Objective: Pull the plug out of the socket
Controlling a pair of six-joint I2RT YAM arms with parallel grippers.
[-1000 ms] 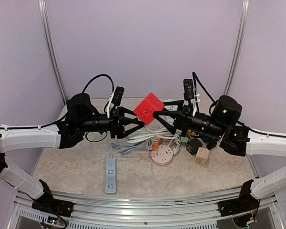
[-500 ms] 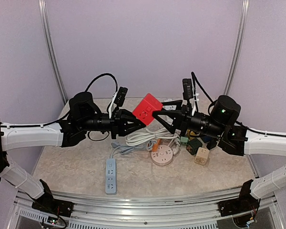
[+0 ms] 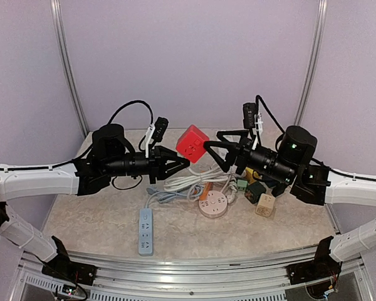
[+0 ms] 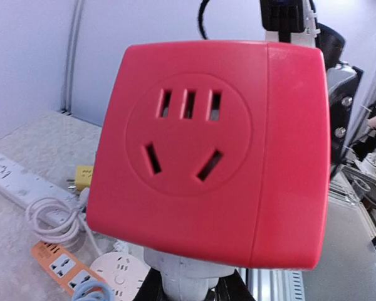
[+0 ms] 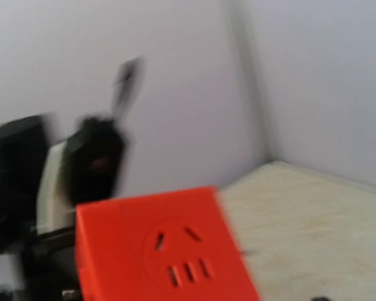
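While the left gripper [image 3: 183, 162] is clamping the white plug [image 4: 183, 276] to anchor it, the red socket [image 3: 192, 143] is sitting on it in mid-air, and the right gripper [image 3: 207, 148], its jaws wide open, is hovering at its side, likely to pull.

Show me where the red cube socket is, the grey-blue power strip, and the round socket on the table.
red cube socket [image 3: 192, 143], top external view, on its slotted front face.
grey-blue power strip [image 3: 145, 231], top external view, middle of its top face.
round socket [image 3: 212, 205], top external view, centre of its top.
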